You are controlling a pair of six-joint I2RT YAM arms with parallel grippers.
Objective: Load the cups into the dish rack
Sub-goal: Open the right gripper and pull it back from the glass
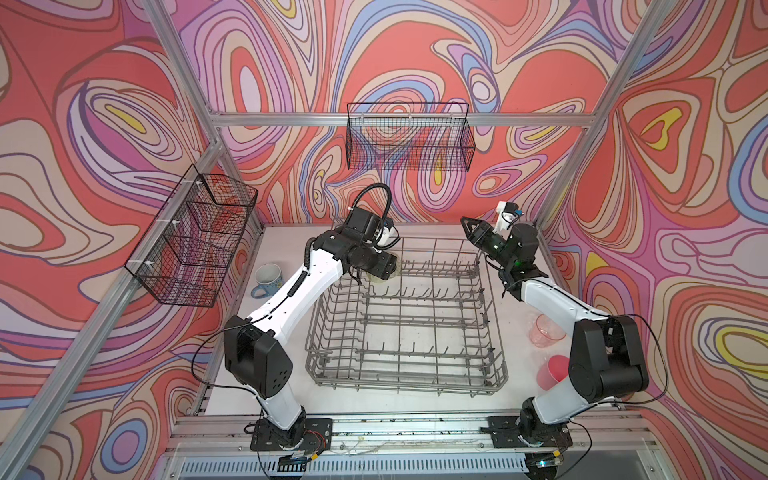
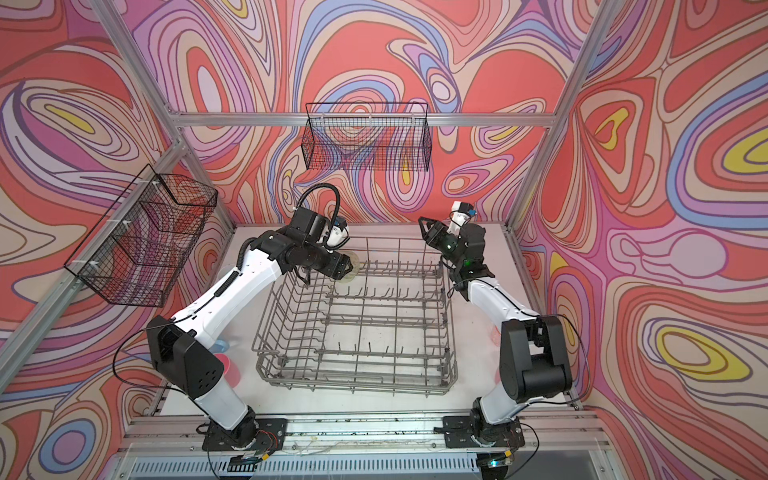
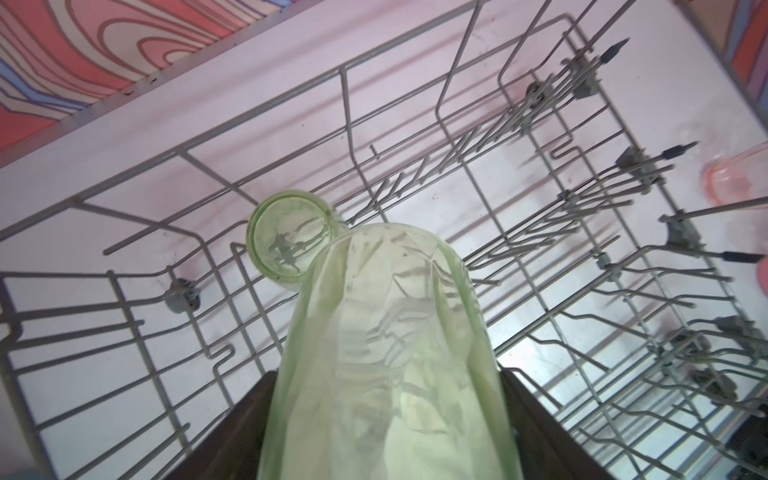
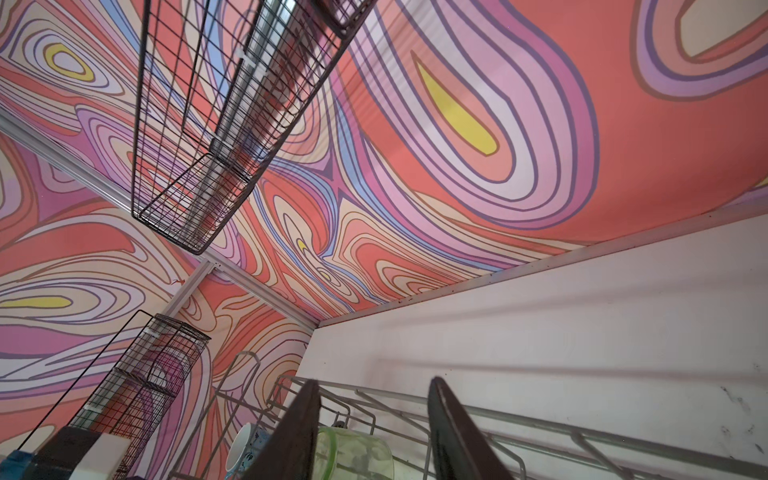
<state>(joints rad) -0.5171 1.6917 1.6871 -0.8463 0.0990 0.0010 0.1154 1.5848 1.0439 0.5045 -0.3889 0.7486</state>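
Left gripper (image 3: 387, 374) pinched a yellow-green tumbler (image 3: 386, 332) over the dish rack's (image 1: 407, 379) far left corner; right gripper (image 4: 372, 386) stood spread, empty.

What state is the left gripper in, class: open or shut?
Shut: the left gripper clamps a translucent yellow-green tumbler between its two dark fingers, as the left wrist view shows.

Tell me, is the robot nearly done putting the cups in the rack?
Not nearly. Done: one green tumbler sits in the dish rack. In hand: the left gripper holds a second green tumbler over the rack. Left on the table, at least: a blue mug, a see-through pink tumbler, a pink cup and a second pink cup. The right gripper is open and empty.
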